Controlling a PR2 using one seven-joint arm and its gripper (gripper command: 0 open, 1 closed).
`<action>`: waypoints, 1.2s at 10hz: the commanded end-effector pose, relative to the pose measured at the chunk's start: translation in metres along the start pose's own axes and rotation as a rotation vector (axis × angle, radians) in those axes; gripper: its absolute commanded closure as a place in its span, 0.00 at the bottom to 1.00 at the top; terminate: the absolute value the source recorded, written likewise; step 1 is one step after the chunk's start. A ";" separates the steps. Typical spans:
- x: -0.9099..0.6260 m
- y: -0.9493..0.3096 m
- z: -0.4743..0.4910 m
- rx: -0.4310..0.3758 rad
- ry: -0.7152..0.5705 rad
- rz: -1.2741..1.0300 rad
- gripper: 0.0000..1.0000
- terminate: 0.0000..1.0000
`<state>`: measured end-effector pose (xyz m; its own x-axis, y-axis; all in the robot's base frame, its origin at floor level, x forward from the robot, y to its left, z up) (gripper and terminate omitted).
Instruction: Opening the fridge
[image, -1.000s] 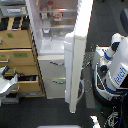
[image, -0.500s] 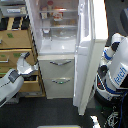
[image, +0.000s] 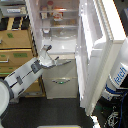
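Clearly, the fridge (image: 60, 60) stood in the middle of the exterior view with its upper door (image: 100, 55) swung wide open toward the exterior view's right, so the lit shelves (image: 57, 22) inside were exposed. The free edge of the door reached down almost to the bottom of the frame, and its top corner was in view well below the upper border. Below the open compartment, the two lower drawers (image: 62, 80) were closed, each with a curved handle. The arm (image: 25, 75) came in from the exterior view's left lower corner, and the tool (image: 47, 56) was raised in front of the lower edge of the open compartment, just above the drawers. Its fingers were apart, and I could not tell if it touched the fridge. Between the arm and the open door, a band of dark floor (image: 55, 107) was free. The wooden cabinet (image: 15, 47) stood just beside the fridge on the exterior view's left, partly hidden by the arm. The robot body (image: 117, 82) at the right was half covered by the door.
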<state>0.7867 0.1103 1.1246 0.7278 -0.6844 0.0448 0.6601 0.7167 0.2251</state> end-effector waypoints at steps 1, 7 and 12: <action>0.010 -0.855 0.555 -0.061 -0.431 -0.821 0.00 0.00; 0.006 -0.855 0.514 -0.119 -0.416 -0.848 0.00 0.00; -0.003 -0.507 0.236 -0.131 -0.295 -0.603 0.00 0.00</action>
<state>0.3119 -0.4028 1.3783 -0.0917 -0.8755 0.4745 0.9776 0.0117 0.2104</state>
